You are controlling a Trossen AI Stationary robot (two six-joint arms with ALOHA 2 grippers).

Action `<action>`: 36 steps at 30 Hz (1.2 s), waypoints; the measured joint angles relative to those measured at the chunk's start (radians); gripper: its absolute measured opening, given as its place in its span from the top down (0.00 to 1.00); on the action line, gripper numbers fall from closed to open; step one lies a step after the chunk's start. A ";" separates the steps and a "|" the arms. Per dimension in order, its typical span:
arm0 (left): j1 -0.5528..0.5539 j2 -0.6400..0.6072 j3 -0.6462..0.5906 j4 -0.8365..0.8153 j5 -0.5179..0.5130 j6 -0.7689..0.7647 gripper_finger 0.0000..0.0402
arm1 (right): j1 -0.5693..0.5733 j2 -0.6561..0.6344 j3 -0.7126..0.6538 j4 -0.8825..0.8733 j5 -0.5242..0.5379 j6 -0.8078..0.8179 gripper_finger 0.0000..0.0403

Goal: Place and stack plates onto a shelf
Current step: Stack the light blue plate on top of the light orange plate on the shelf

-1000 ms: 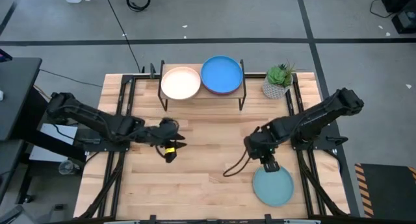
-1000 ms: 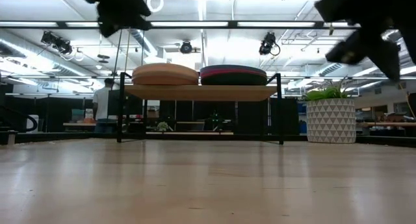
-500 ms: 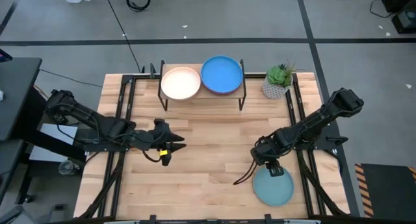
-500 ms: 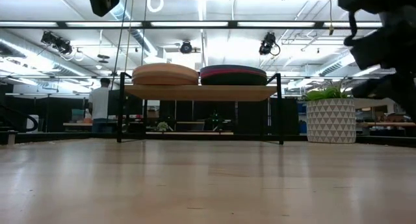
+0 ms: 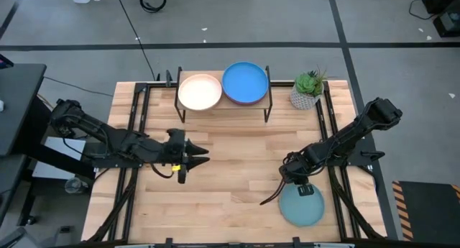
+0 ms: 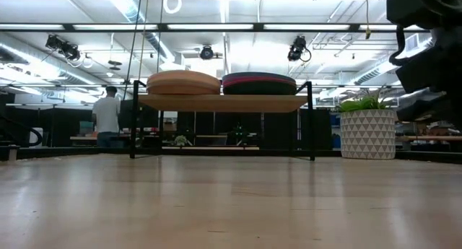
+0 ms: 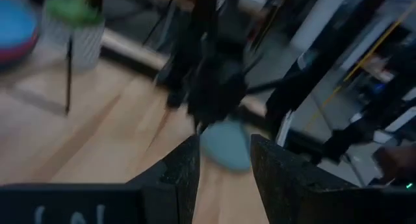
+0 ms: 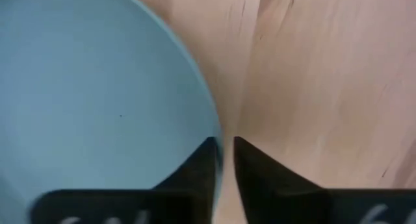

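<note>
Potted plant (image 5: 308, 89) stands just right of the shelf (image 5: 223, 104). Shelf carries a cream plate (image 5: 199, 92) beside a blue plate (image 5: 245, 82) topping a stack. Light teal plate (image 5: 302, 206) lies on the table (image 5: 230, 169) near the front right; right gripper (image 5: 302, 188) pinches its rim, jaws narrow. Left gripper (image 5: 198, 159) hovers mid-left, fingers apart, holding nothing.
</note>
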 joint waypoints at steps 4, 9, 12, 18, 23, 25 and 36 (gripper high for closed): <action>0.002 0.003 0.018 0.021 -0.026 0.075 0.65 | -0.012 0.000 0.000 0.000 -0.056 -0.011 0.97; 0.016 0.011 0.101 -0.113 -0.028 0.094 0.65 | -0.061 -0.008 0.000 -0.018 -0.129 0.044 0.96; 0.013 0.027 0.198 -0.259 -0.018 0.142 0.65 | -0.116 -0.024 0.020 -0.023 -0.240 0.053 0.97; 0.016 0.169 0.424 -0.527 0.039 0.330 0.65 | -0.266 -0.044 0.091 -0.033 -0.420 0.065 0.97; -0.004 0.300 0.517 -0.624 0.054 0.543 0.65 | -0.389 -0.041 0.165 -0.029 -0.590 0.152 0.97; -0.013 0.342 0.542 -0.617 0.047 0.623 0.64 | -0.428 -0.039 0.190 -0.027 -0.638 0.213 0.97; -0.032 0.460 0.573 -0.430 -0.029 0.894 0.48 | -0.522 -0.036 0.237 0.098 -0.755 0.436 0.97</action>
